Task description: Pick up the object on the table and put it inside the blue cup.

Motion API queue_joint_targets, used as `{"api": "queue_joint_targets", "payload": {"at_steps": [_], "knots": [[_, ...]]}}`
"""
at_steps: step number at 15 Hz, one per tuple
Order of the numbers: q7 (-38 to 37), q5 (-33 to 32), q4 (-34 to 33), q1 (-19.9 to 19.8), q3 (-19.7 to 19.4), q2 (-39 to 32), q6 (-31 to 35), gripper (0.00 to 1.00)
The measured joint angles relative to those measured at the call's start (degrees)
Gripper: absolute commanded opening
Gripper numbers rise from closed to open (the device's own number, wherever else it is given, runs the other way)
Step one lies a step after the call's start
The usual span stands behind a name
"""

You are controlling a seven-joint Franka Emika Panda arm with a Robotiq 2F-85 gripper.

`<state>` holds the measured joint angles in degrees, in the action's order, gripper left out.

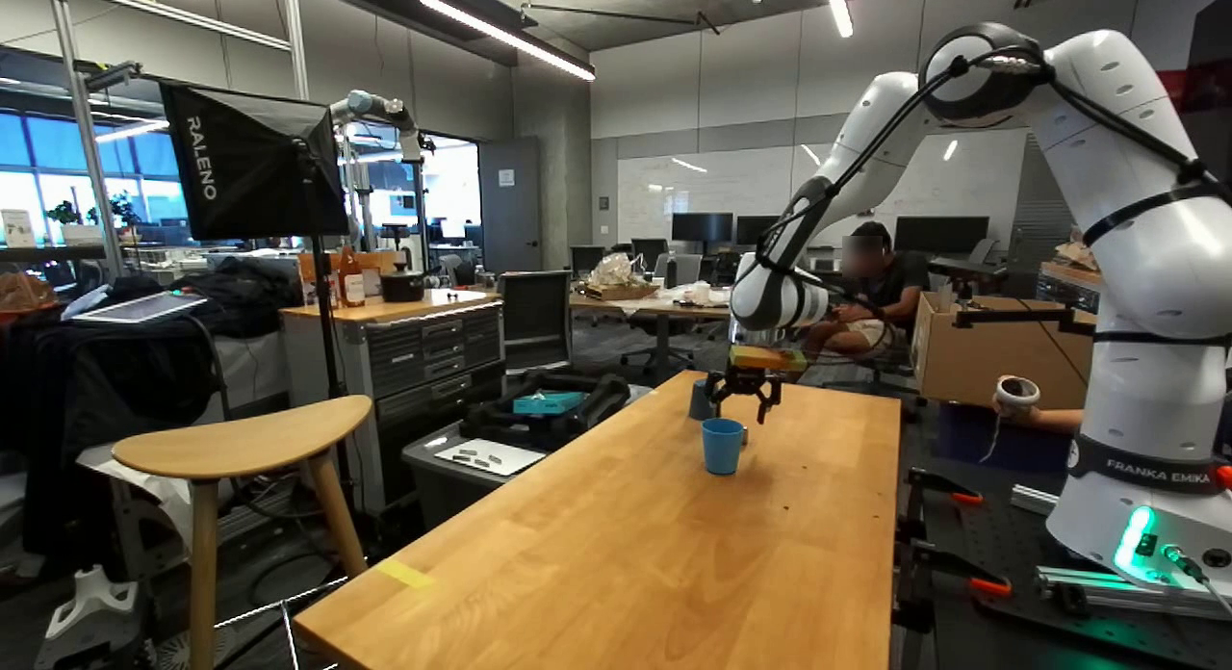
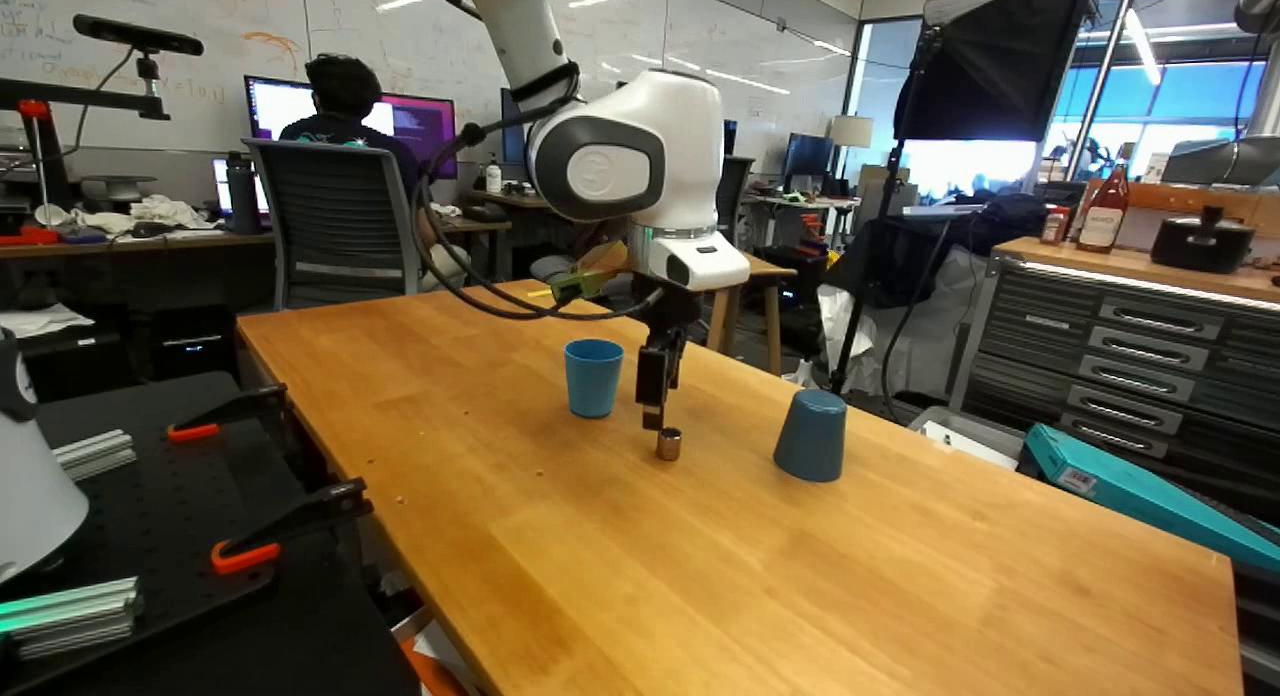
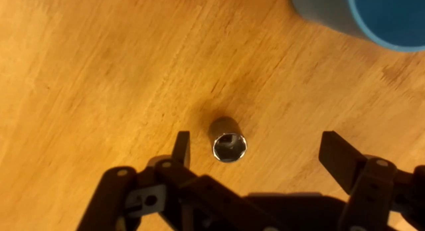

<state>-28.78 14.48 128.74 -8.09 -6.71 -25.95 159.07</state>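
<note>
A small metal socket (image 3: 229,146) stands upright on the wooden table (image 3: 99,75), open end up. It shows in an exterior view (image 2: 668,445) and is mostly hidden behind the blue cup in an exterior view (image 1: 745,435). The bright-blue cup (image 2: 593,379) stands upright beside it, also in an exterior view (image 1: 722,449) and at the wrist view's top right (image 3: 328,10). My gripper (image 3: 255,136) is open and points down above the socket. The socket lies between the finger lines, closer to the left finger in the wrist view. Nothing is held.
A darker blue cup (image 2: 811,438) stands upside down on the table on the socket's other side, partly behind the gripper in an exterior view (image 1: 700,400). Black clamps with orange parts (image 2: 245,556) sit at the table edge near the robot base. A stool (image 1: 241,439) stands beside the table.
</note>
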Motion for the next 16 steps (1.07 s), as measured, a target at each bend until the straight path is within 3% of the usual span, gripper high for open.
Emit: {"api": "queue_joint_targets", "payload": {"at_steps": [3, 4, 5, 11, 12, 14, 16], "knots": [[-0.87, 0.12, -0.92, 0.05, -0.61, -3.12, 2.01, 1.0], [-1.0, 0.36, -1.33, 0.05, -0.8, -3.95, 2.34, 0.75], [-1.03, 0.52, -1.85, 0.05, -0.99, -4.68, 2.39, 0.75], [-0.98, 2.18, -4.23, 0.02, -1.08, -6.19, 2.39, 0.27], [-0.96, 2.54, -4.39, 0.02, -1.04, -6.19, 2.39, 0.69], [-0.94, 3.17, -4.55, -0.01, -0.84, -6.18, 2.15, 0.66], [-0.63, 3.92, -4.55, -0.17, -0.48, -6.18, 1.2, 0.8]]}}
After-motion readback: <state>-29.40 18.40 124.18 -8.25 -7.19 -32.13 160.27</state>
